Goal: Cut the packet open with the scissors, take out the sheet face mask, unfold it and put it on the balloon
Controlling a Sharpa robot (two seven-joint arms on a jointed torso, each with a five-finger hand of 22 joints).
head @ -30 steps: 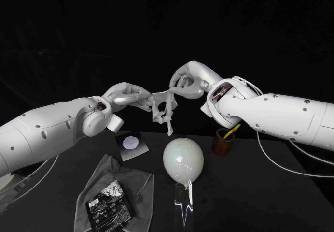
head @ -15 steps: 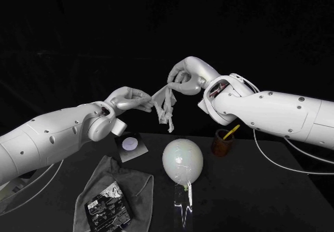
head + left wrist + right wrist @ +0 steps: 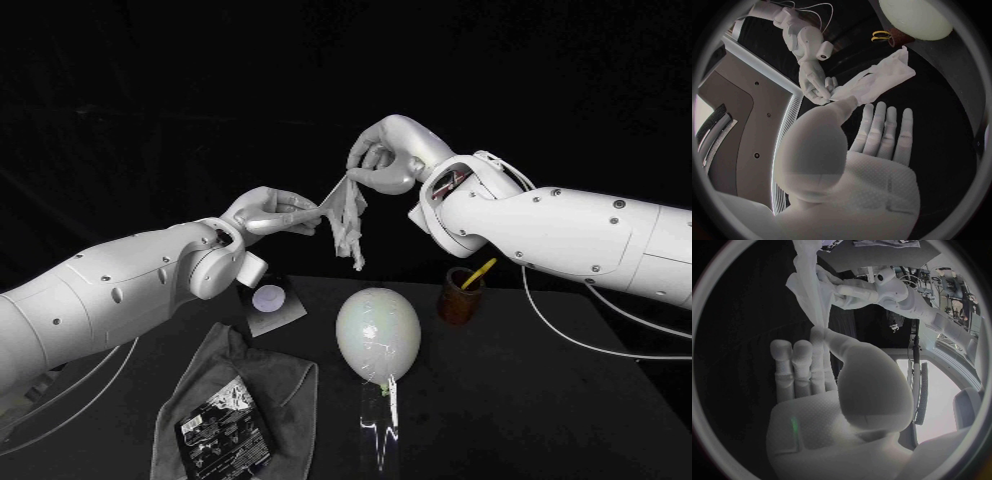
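- The sheet face mask point(image 3: 346, 222) was up in the air, above the balloon point(image 3: 378, 330) and well apart from it. It hung down in a crumpled bunch and was not yet spread flat.
- The left hand point(image 3: 274, 212) pinched one side of the mask between its thumb and a finger. Its other fingers were stretched out straight.
- The right hand point(image 3: 382, 162) pinched the top of the mask, a bit higher up than the left hand.
- The mask looked very thin, soft and floppy. It was likely wet and slippery too, and it could rip with a hard tug.
- I think the best places to hold it were its outer edges, one in each hand, pulling apart slowly.
- The balloon looked light and stood on a clear holder point(image 3: 378, 420). It would likely wobble if pushed, so the mask should be laid on it gently.
- There were two hands, one mask and one balloon.
- There was one packet point(image 3: 224, 428), and it lay on one grey cloth point(image 3: 274, 375).
- There was one pair of scissors point(image 3: 480, 268), and it stood in one brown cup point(image 3: 463, 295) beside the balloon.
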